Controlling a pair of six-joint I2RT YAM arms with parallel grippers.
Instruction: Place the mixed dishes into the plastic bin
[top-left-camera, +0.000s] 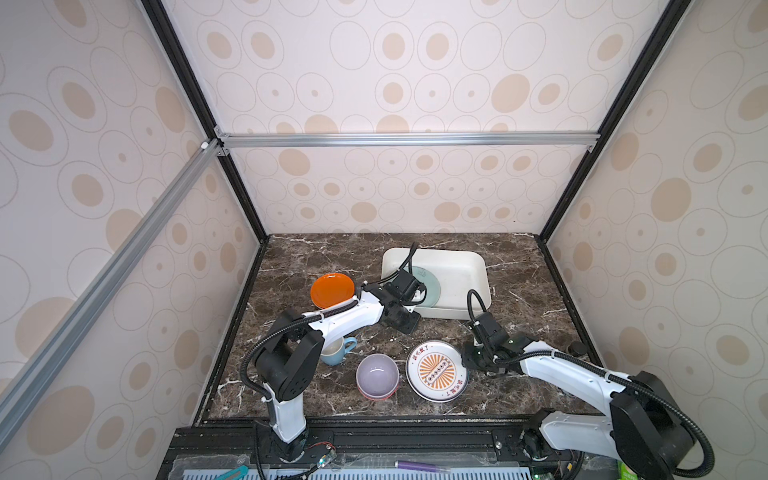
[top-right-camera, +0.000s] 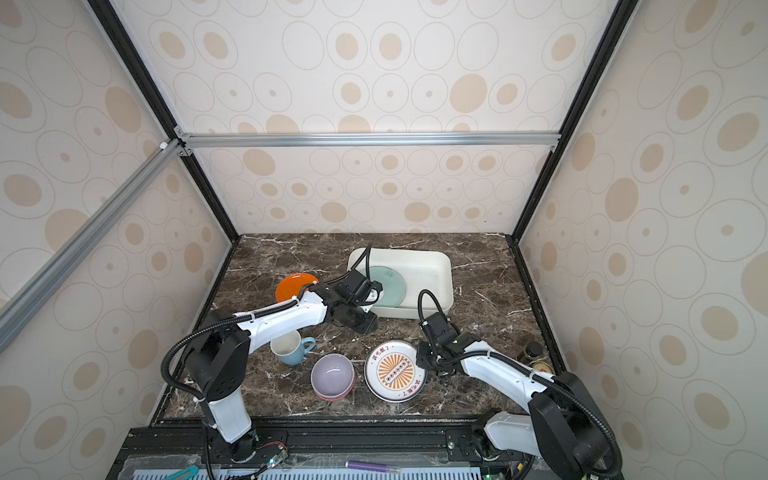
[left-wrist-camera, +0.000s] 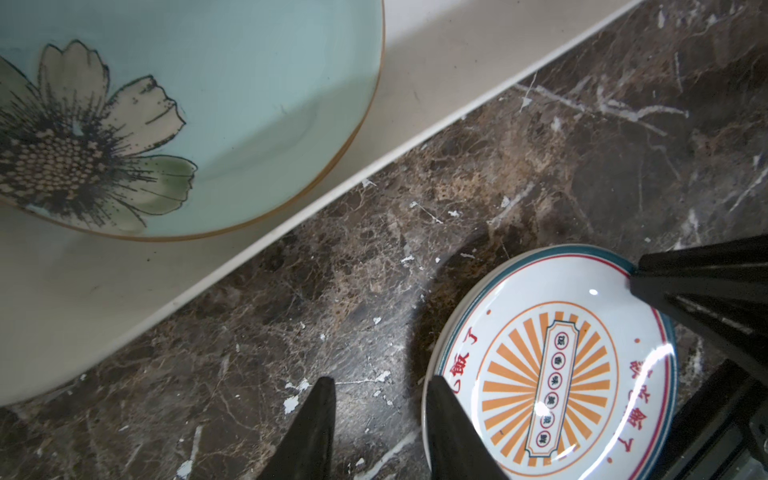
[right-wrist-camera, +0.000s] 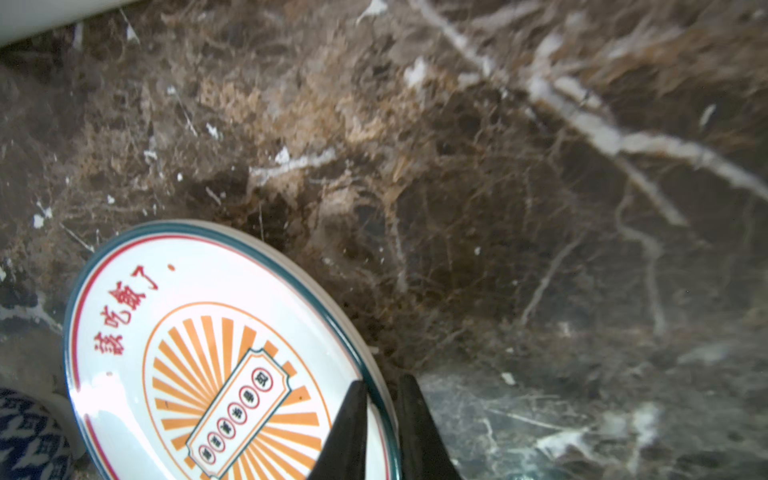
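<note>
Mixed dishes were seen partly in the plastic bin (top-left-camera: 461, 272) and mostly outside it on the marble tabletop (top-left-camera: 291, 257). One dish was contained by the bin: a mint plate (top-right-camera: 392, 284) with a painted flower, laid flat toward the bin's left end. A lilac bowl (top-left-camera: 377, 373) was nested in a second bowl (top-left-camera: 374, 397), of which only a red edge was shown; the pair was set in front of the bin, on the robot's side. Three plates were counted: the mint one, an orange plate (top-left-camera: 332, 289) just left of the bin, and a sunburst plate (top-left-camera: 436, 371) in front of the bin, just right of the bowls. Two bowls, one blue mug (top-right-camera: 291, 349) and one bin were counted; the mug was stood upright in front of the bin and to its left, beyond the bowls. A small dark jar (top-left-camera: 575, 348) was placed well right of the bin's front. The right gripper (right-wrist-camera: 380, 380) was closed narrowly on the sunburst plate's rim, one finger over the face and one outside. The left gripper (left-wrist-camera: 380, 378) was held partly apart with nothing between, above the tabletop just in front of the bin.
</note>
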